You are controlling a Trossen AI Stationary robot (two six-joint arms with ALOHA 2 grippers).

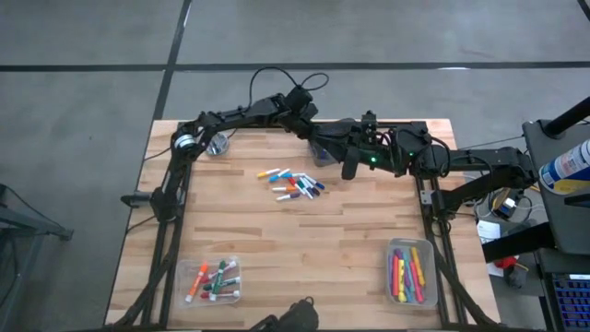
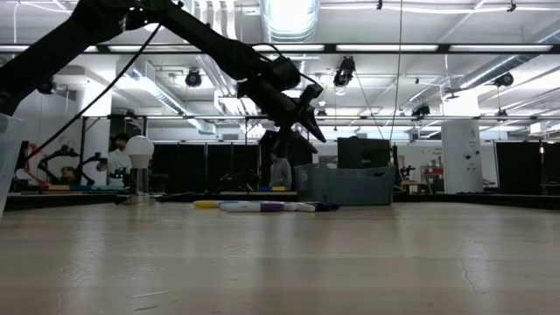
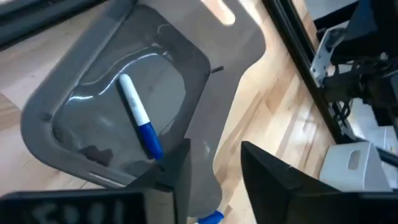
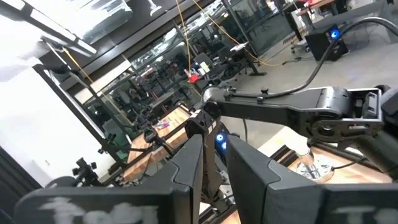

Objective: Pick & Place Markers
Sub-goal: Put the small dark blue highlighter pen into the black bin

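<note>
Blue-capped white marker (image 3: 138,117) lies in the grey bin (image 3: 74,93); left end effector (image 3: 214,171) hangs above, fingers apart, holding nothing.

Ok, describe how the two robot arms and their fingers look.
Both arms are matte black jointed links. The left arm trails looping black cables; the right arm shows a small green light near its wrist. The left gripper has flat, dark, blade-like fingers, as does the right gripper.

In the high view the right arm is hiding most of the grey bin (image 1: 323,152), while a blue-capped marker (image 3: 211,217) is running off the left wrist view's edge.
</note>
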